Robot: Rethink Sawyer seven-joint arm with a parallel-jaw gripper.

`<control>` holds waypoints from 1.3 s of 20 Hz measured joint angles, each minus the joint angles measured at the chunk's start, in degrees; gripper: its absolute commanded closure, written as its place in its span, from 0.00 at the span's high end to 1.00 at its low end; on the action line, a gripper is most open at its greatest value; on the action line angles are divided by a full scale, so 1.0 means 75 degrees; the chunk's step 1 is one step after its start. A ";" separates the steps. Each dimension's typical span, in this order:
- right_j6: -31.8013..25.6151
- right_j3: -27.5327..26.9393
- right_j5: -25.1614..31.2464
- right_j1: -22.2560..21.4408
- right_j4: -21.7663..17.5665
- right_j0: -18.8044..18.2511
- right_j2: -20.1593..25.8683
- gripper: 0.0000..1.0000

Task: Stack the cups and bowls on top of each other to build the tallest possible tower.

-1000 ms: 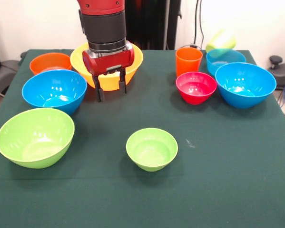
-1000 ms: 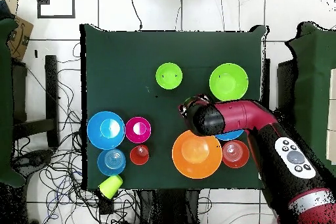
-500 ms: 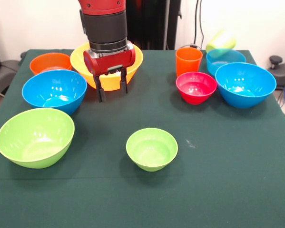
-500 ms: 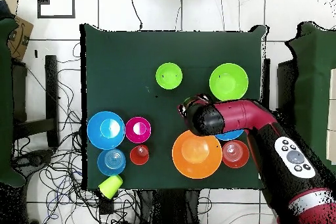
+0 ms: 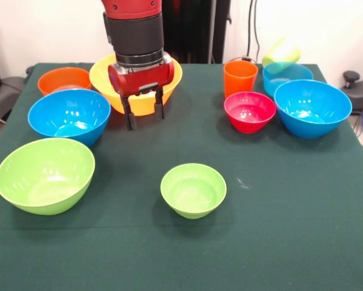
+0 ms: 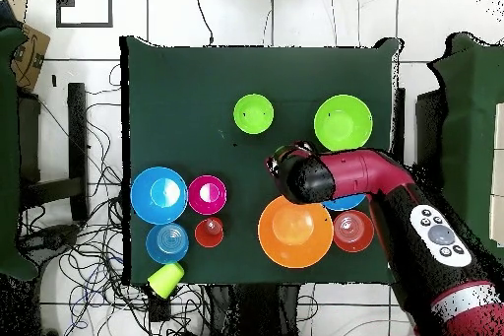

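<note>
My gripper [image 5: 145, 115] hangs open and empty above the cloth, in front of the big yellow bowl [image 5: 169, 76], beside the left blue bowl [image 5: 69, 115]. From overhead the gripper [image 6: 281, 160] sits between the yellow bowl [image 6: 294, 232] and the small green bowl [image 6: 253, 113]. The large lime bowl [image 5: 45, 174] and the small green bowl [image 5: 193, 189] stand nearer the front. At the right are the orange cup [image 5: 240, 77], a red-pink bowl [image 5: 249, 111], two blue bowls [image 5: 313, 107] and a tipped yellow-green cup [image 5: 281, 53]. No tower is in view.
An orange bowl [image 5: 63, 79] stands at the back left corner. In the overhead view my arm [image 6: 394, 204] covers most of a blue bowl [image 6: 345, 202]. Cables lie on the floor around the green table [image 6: 197, 86].
The gripper has drifted slightly to the right in the front view, still open. The bowls and cups have not moved.
</note>
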 measured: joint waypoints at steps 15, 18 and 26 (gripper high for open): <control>0.0000 0.0002 -0.0002 -0.0016 0.0000 0.0492 0.0000 1.00; 0.0000 0.0004 0.0000 -0.0017 0.0000 0.0505 -0.0002 1.00; 0.0000 0.0009 0.0000 -0.0019 0.0021 0.0531 -0.0002 1.00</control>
